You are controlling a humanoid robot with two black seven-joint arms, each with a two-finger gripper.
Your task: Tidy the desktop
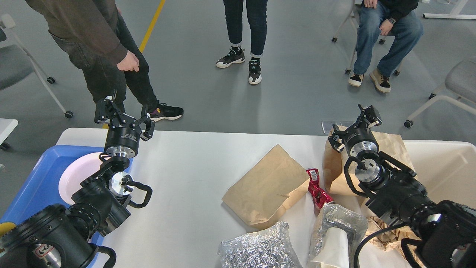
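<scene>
The white desktop fills the lower part of the head view. On it lie a flat brown paper bag, a second brown bag behind my right arm, a red crumpled wrapper, a silver foil bag and a foil bag around a white cup. My left gripper is open and empty, raised over the far left edge. My right gripper is open and empty, above the second brown bag.
A blue plastic tray with a white plate stands at the left. A cream-white bin stands at the right. Crumpled brown paper lies by my right arm. Three people are beyond the table's far edge.
</scene>
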